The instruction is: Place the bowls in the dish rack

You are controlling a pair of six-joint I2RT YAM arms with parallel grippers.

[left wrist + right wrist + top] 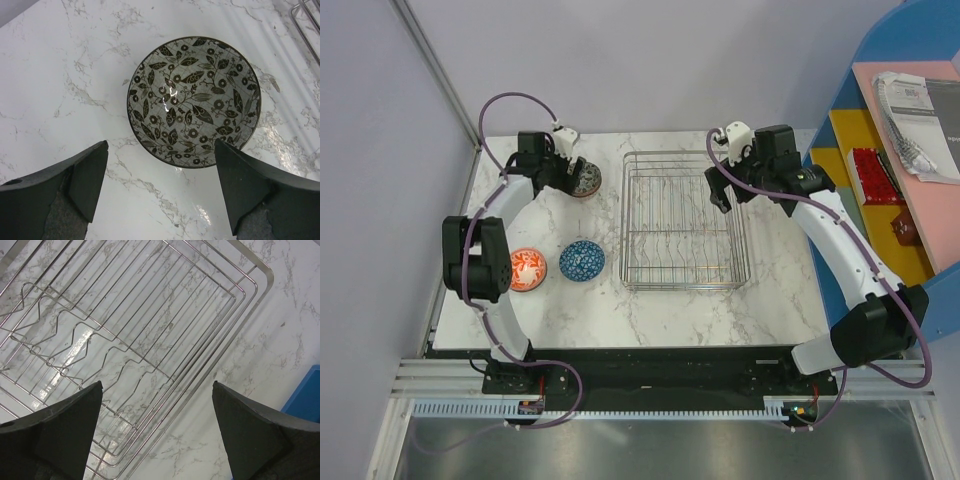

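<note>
Lower your left end effector (wide open, empty) astride the grey-black bowl rim, then pinch.

Three bowls — left of dish rack

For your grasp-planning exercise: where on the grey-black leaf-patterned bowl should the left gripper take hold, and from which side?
Probably its near rim, from above. The grey-black bowl sits upright, mouth up, on the table, so the open left gripper can drop one finger inside the wall and one outside.
</note>
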